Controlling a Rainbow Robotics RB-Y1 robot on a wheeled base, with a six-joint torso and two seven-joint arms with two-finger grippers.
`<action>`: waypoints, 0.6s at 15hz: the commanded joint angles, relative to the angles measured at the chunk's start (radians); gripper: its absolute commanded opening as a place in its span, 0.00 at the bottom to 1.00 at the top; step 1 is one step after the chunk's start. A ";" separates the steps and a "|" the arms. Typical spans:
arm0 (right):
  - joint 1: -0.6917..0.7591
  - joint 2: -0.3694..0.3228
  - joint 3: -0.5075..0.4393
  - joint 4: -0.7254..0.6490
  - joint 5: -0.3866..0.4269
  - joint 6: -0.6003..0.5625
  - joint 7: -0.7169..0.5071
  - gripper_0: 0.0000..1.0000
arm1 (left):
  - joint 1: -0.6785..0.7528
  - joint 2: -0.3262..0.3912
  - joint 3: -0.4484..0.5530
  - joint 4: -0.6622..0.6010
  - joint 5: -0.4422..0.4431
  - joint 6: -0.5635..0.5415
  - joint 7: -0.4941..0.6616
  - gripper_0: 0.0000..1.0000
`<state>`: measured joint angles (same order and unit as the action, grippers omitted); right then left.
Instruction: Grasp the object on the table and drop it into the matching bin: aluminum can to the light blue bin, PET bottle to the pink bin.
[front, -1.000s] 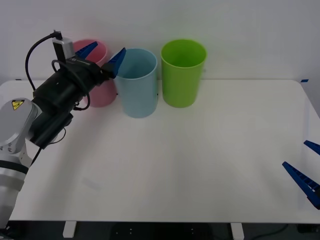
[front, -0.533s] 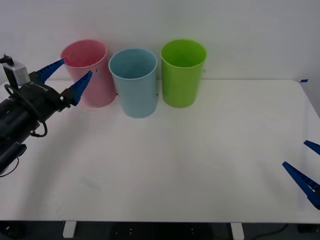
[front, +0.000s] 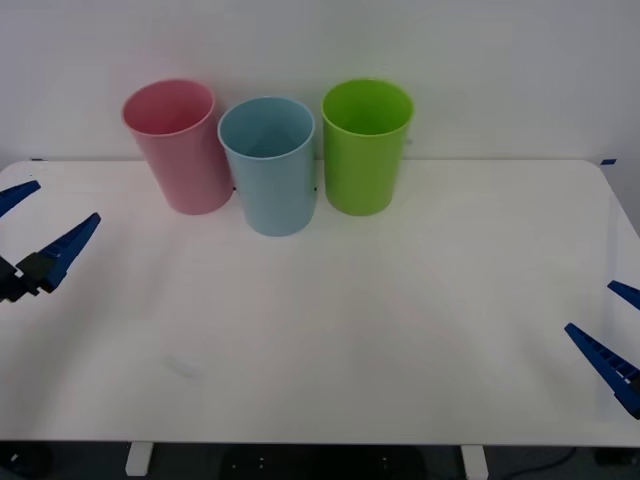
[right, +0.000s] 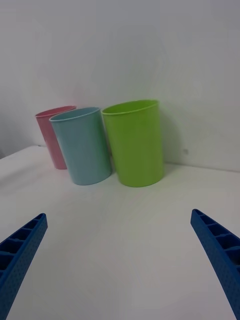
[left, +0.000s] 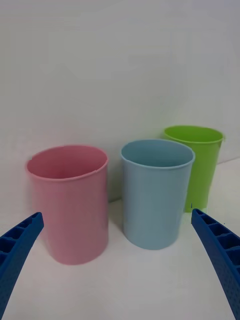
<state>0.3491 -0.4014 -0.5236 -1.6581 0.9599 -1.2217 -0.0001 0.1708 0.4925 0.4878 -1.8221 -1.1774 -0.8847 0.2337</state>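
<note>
Three bins stand in a row at the far edge of a white desk (front: 330, 320) with rounded corners, set against a plain pale wall: a pink bin (front: 180, 145) on the left, a light blue bin (front: 268, 165) in the middle and slightly forward of the others, and a lime green bin (front: 366, 145) on the right. Pink and blue stand just beside each other, nearly touching at the rim; blue and green sit close with a narrow gap between them. All three are upright, mouths open to the ceiling. Whether the can lies inside any bin cannot be told from these angles; the blue bin's interior, as far as it can be seen from the front, looks bare.

At the desk's left edge, the left gripper (front: 30, 230) hangs high, well back from the bins, its blue ribbed jaws spread wide and grasping nothing; its wrist camera faces the pink bin (left: 69, 202) and the blue bin (left: 156, 192) head on, with the green bin (left: 200, 160) behind. At the near right corner, the right gripper (front: 615, 335) hovers over the desk's edge, jaws likewise released and empty, its fingers (right: 220, 252) pointing across the bare white surface toward the bins.
</note>
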 joint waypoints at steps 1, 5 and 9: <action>0.000 0.000 0.000 0.000 0.000 0.000 0.000 1.00 | 0.072 0.000 0.077 -0.008 -0.008 -0.092 0.018 1.00; 0.000 0.000 0.000 0.000 0.000 0.000 0.000 1.00 | 0.168 0.000 0.124 -0.009 0.004 -0.135 0.010 1.00; 0.000 0.000 0.000 0.000 0.000 0.000 0.000 1.00 | 0.253 0.000 0.140 -0.008 0.036 -0.142 0.009 1.00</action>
<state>0.3491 -0.4014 -0.5236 -1.6581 0.9599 -1.2217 0.0000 0.4100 0.4924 0.6273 -1.8307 -1.1498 -1.0271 0.2401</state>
